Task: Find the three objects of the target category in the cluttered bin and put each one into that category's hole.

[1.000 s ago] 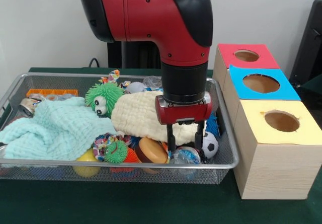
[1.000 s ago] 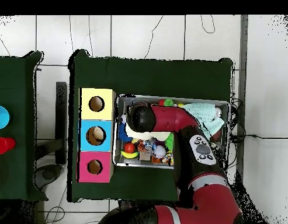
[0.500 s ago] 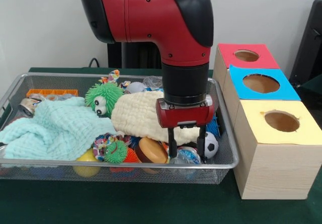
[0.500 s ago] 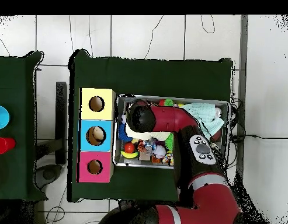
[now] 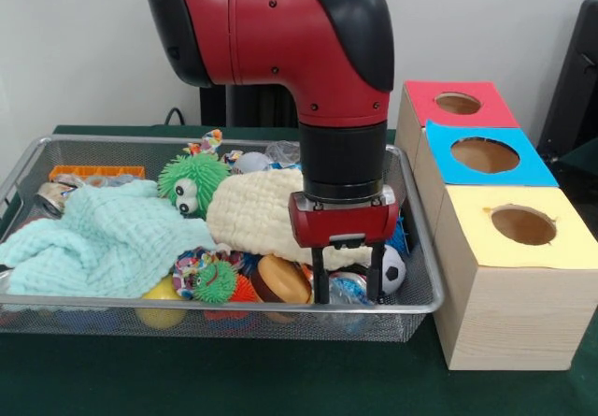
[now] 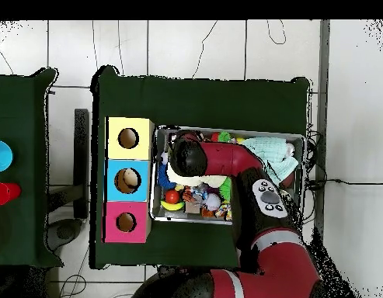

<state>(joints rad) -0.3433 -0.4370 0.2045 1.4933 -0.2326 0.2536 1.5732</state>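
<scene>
A wire mesh bin (image 5: 215,301) holds a heap of toys and cloths. My gripper (image 5: 347,291) hangs low over the bin's front right corner. It is open, one finger (image 5: 320,283) on each side of a clear, crinkled plastic thing with blue in it. A small soccer ball (image 5: 391,268) lies just right of it, and a toy burger (image 5: 280,279) just left. Behind the gripper lies a cream knobbly plush (image 5: 254,212). In the overhead view the arm (image 6: 217,159) covers the gripper and much of the bin (image 6: 225,130).
A mint cloth (image 5: 107,238) fills the bin's left half, beside a green fuzzy toy (image 5: 192,179) and an orange piece (image 5: 96,171). Right of the bin stand three boxes with holes: red (image 5: 458,104), blue (image 5: 484,155) and yellow (image 5: 523,225).
The gripper has shifted slightly toward the front, its open fingers now around the clear, crinkled plastic thing.
</scene>
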